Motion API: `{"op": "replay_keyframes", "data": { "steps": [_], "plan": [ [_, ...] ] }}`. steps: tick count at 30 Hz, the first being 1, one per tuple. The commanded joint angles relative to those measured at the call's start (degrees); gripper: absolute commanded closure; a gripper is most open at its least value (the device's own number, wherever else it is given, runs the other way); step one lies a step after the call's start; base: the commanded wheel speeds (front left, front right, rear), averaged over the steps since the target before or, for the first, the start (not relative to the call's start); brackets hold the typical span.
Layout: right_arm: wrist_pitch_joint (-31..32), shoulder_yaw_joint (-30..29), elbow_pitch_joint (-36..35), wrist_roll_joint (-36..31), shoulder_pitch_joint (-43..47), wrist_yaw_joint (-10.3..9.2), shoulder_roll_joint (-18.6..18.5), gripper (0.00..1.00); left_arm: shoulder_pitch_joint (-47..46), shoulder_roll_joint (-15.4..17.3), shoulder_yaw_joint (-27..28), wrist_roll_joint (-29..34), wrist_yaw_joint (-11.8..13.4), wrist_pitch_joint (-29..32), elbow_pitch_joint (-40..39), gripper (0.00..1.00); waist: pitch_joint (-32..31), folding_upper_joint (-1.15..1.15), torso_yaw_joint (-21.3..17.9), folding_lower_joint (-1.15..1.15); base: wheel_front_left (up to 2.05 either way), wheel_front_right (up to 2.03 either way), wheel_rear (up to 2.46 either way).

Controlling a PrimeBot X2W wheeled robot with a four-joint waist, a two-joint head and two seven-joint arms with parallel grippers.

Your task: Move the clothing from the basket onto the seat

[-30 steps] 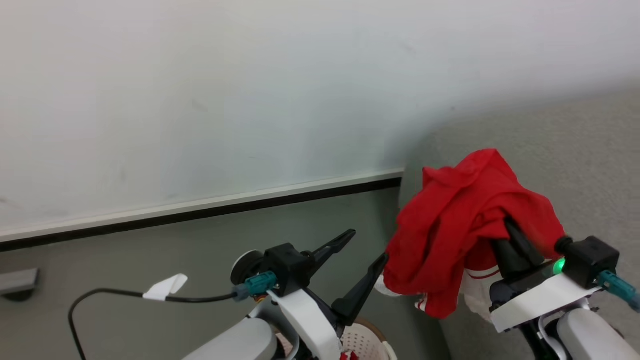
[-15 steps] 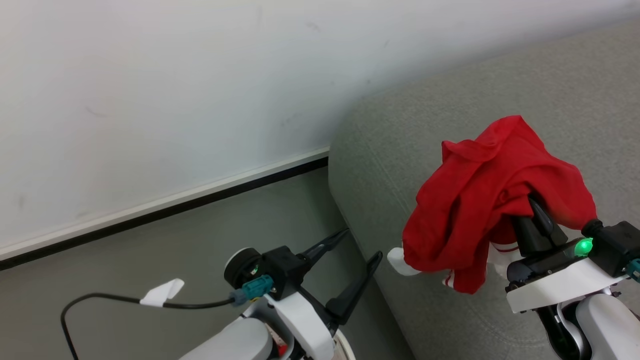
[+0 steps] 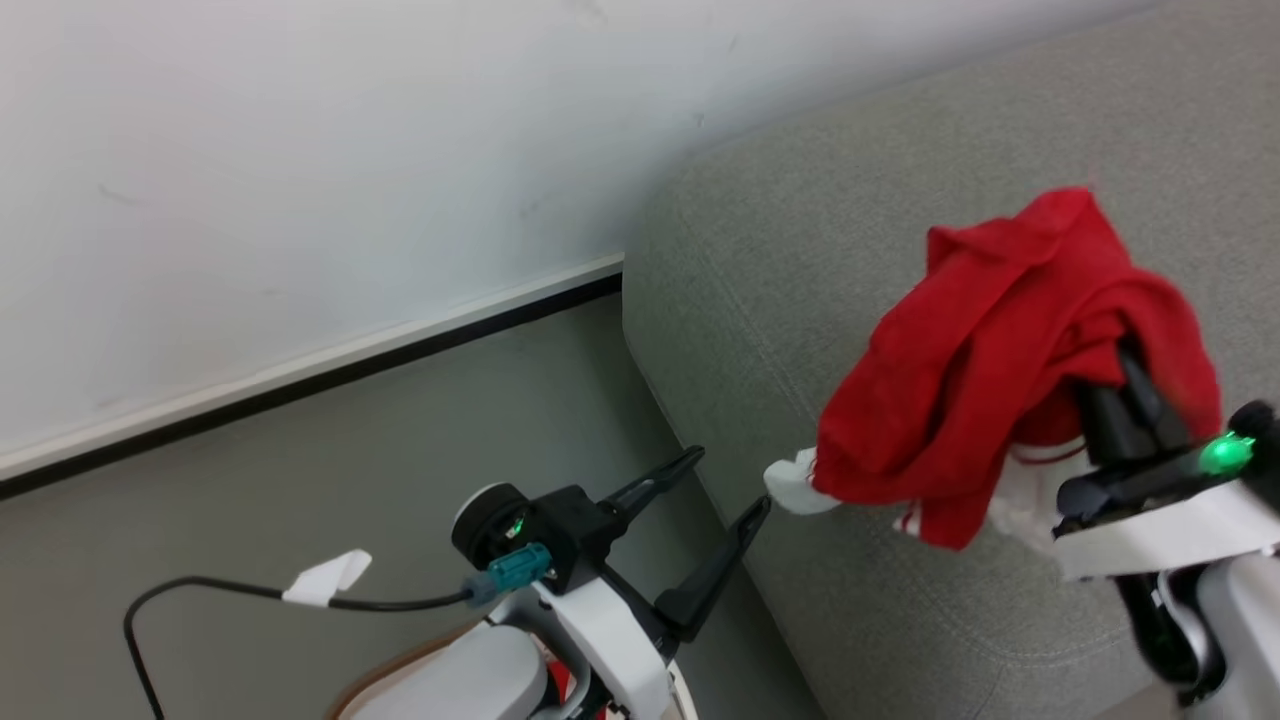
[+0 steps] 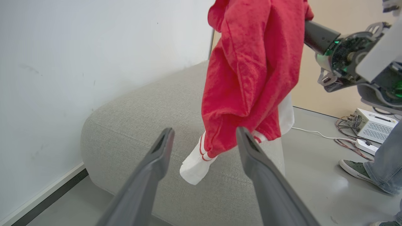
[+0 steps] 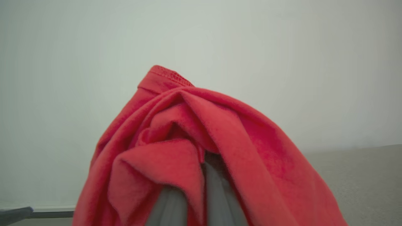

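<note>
- Right jaws: pressed together, pinching the clothing point(image 3: 1000, 370); the red cloth drapes over both my dark fingers point(image 3: 1130, 420) and hides their tips; a green light point(image 3: 1225, 455) glows at the wrist.
- Right wrist view: red folds wrap my fingers point(image 5: 216, 194), which stand close side by side; the pale wall point(image 5: 282, 62) lies beyond.
- Clothing: bunched and hanging from my right jaws above the seat point(image 3: 800, 250), near its rounded corner; a white cuff point(image 4: 194, 169) with red stripes hangs lowest; I cannot tell whether it touches the seat.
- Left jaws: spread wide, holding nothing; my fingers point(image 4: 150, 169) point towards the clothing; in the head view one fingertip lies just beside the cuff, and I cannot tell whether they touch.
- Seat: light grey, against the wall point(image 3: 300, 150); a dark baseboard point(image 3: 350, 350) runs along the grey floor point(image 3: 400, 430) to its left.
- Left wrist: a black cable point(image 3: 250, 590) with a white tag point(image 3: 325, 578) leads off it.
- Left wrist view, right edge: a person's shoe point(image 4: 353, 168) and jeans leg point(image 4: 384, 157) on the floor; a white box point(image 4: 373, 124) with wires stands near.
</note>
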Motion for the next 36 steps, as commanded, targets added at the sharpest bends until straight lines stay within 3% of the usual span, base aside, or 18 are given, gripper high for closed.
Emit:
{"op": "replay_keyframes", "data": {
  "steps": [1, 12, 23, 29, 36],
  "plan": [
    [0.0, -1.4, -0.8, -0.4, -2.1, -0.12, -0.5, 1.00, -1.0, 0.4, 0.3, 0.4, -0.3, -0.2, -0.1, 0.00, 1.8, 0.00, 0.8, 0.00, 0.00, 0.00, 0.00],
    [0.0, -8.4, 1.1, 2.9, -11.3, -0.12, -4.1, 1.00, -5.8, 2.1, 0.8, 1.6, -0.6, 2.2, -3.4, 0.00, 13.0, 0.00, 6.0, 0.00, 0.00, 0.00, 0.00],
    [0.0, -13.8, 11.8, 5.6, -23.2, -0.12, -9.9, 1.00, -11.3, 3.5, 1.7, 3.5, -0.6, 3.6, -5.9, 0.00, 23.7, 0.00, 12.2, 0.00, 0.00, 0.00, 0.00],
    [0.0, -12.5, 20.9, 5.4, -25.5, -0.12, -13.6, 1.00, -12.1, 3.1, 2.1, 3.3, -0.7, 2.7, -5.4, 0.00, 25.7, 0.00, 14.8, 0.00, 0.00, 0.00, 0.00],
    [7.3, -5.3, 31.2, 8.4, -27.6, -0.12, -16.5, 1.00, -11.6, 3.0, 2.4, 2.5, -0.6, 1.8, -4.4, 0.00, 25.4, 0.00, 15.5, 0.00, 0.00, 0.00, 0.00]
  ]
}}
